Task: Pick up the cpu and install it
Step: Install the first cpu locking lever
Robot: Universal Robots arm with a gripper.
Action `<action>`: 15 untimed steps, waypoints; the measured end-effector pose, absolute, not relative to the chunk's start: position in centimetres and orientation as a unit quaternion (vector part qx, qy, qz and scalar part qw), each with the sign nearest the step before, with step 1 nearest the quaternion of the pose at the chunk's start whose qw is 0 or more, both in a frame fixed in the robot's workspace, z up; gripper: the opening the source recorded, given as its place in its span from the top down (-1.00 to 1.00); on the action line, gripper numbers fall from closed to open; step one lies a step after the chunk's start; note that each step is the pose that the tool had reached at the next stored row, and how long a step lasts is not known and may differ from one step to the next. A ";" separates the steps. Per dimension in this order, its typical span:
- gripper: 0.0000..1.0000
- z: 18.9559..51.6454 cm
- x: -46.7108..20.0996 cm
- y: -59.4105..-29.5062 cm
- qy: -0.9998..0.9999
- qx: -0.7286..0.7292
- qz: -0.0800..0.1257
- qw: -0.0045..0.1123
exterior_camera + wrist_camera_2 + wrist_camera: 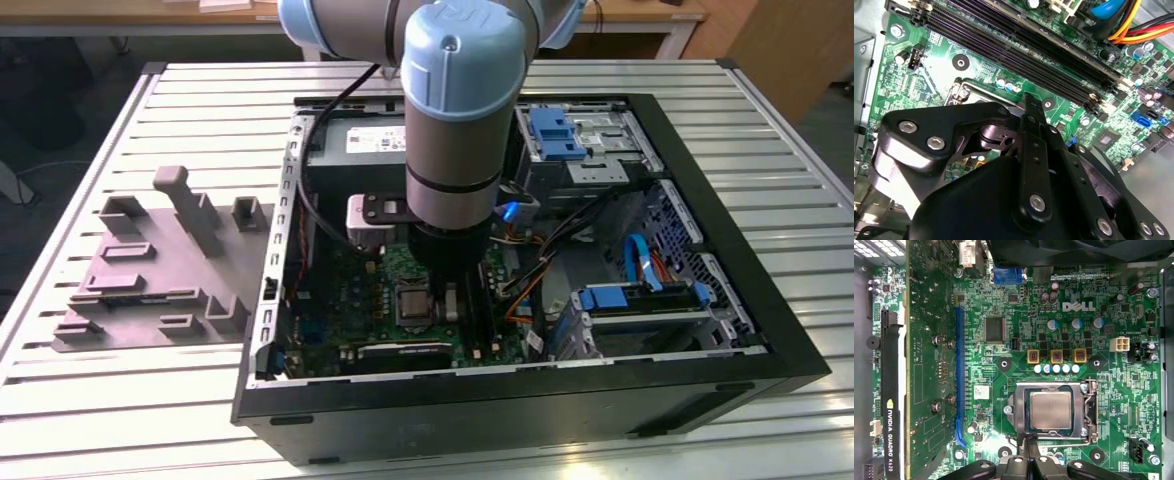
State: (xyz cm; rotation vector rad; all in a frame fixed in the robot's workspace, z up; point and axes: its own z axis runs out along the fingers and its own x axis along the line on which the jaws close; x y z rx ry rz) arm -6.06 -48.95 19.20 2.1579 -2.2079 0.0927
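One arm [461,130] is plunged straight down into the open computer case [747,330], and from where I'm standing its grey column hides a good part of the motherboard [347,300]. Now to the first wrist view: there's the cpu [1050,410], pale silvery square, lying flat inside the metal socket frame [1089,415], nothing on top of it. The gripper [1026,442] sits right at the edge of that frame, just beside the chip, its two black fingertips pinched together with nothing visible between them, so it's clenched on air, not on the cpu. The second wrist view gives the side angle: the gripper [1029,107] pointing its narrow tip at the socket's rim, black linkages folded in close behind it, and the long dark memory slots [1019,45] running across the green board beyond. A graphics card [929,365] stands on edge, well apart from the socket. Back in the exterior view, the grey fixture plate [147,290] with its blocks lies at nine o'clock from the case on the slatted table [107,400], and a blue drive latch [554,130] shows at about one o'clock from the arm's lower end.
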 end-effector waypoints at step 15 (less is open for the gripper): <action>0.79 18.9 -5.9 -48.9 -0.710 0.703 0.030 0.026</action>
